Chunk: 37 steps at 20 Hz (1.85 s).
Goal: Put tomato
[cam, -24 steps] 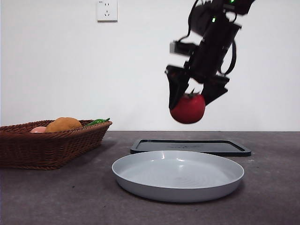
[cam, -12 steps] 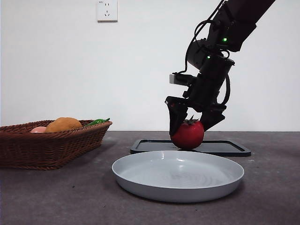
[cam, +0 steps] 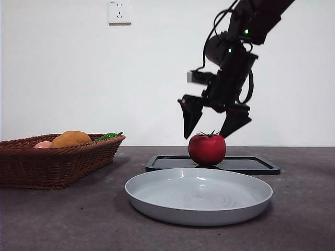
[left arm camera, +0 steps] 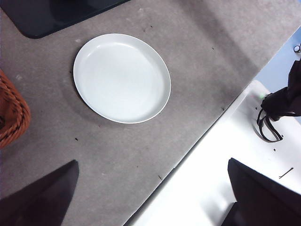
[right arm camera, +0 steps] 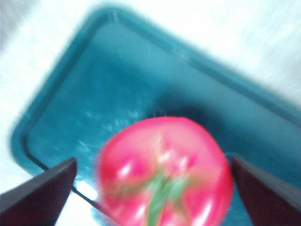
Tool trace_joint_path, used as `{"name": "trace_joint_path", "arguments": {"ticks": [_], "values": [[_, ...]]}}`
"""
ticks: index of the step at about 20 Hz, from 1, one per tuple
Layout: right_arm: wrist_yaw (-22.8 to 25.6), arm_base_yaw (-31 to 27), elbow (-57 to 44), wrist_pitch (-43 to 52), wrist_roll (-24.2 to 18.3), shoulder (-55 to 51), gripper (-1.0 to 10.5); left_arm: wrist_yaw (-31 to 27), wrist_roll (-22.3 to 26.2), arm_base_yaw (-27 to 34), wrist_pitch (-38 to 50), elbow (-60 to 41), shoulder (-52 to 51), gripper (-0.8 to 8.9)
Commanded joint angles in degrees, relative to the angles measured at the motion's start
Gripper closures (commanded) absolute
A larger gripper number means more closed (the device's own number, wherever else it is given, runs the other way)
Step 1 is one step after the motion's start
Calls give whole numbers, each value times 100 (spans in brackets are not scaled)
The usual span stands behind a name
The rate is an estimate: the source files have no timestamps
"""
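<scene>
Fingers (cam: 190, 119) of the right gripper (cam: 212, 125) spread wide, holding nothing, tips hanging just above and to either side of the tomato (cam: 207, 149), clear of its skin. Tomato upright on the dark tray (cam: 256, 164), green stem up, near the tray's front edge; blurred but plainly centred between the two fingers (right arm camera: 42, 188) in the right wrist view, tray (right arm camera: 117, 94) beneath it. Just in front of the tray, a grey plate (cam: 199, 196) on the tabletop (cam: 78, 219), bare inside. Well off to one side, a wicker basket (cam: 57, 162) with an orange fruit (cam: 70, 138), a pale pinkish fruit (cam: 43, 144) and something green (cam: 109, 136) in it. Left gripper (left arm camera: 150, 197) high over the tabletop, fingers (left arm camera: 42, 193) wide apart and empty, looking down on the plate (left arm camera: 122, 77) with basket edge (left arm camera: 11, 113) alongside.
</scene>
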Motion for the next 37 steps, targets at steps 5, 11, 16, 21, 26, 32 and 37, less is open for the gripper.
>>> {"name": "trace_joint_path", "arguments": {"ticks": [5, 11, 16, 21, 26, 32, 37], "values": [[-15, 33, 1311, -1580, 9, 20, 393, 13, 74, -17, 24, 107, 35, 313], [-13, 70, 1377, -2374, 15, -1388, 395, 13, 76, -17, 24, 107, 35, 313], [-20, 72, 1335, -3126, 15, -2734, 396, 13, 94, -17, 24, 107, 35, 313], [-61, 149, 553, -3241, 15, -4061, 401, 13, 138, -17, 26, 107, 35, 313], [-103, 413, -1305, -3038, 42, -5628, 402, 13, 140, -17, 28, 107, 35, 313], [-920, 608, -3152, -3034, 199, -6964, 402, 13, 136, -17, 26, 107, 35, 313], [-914, 608, -3617, -3032, 208, -7396, 402, 13, 136, -17, 22, 107, 35, 313]]}}
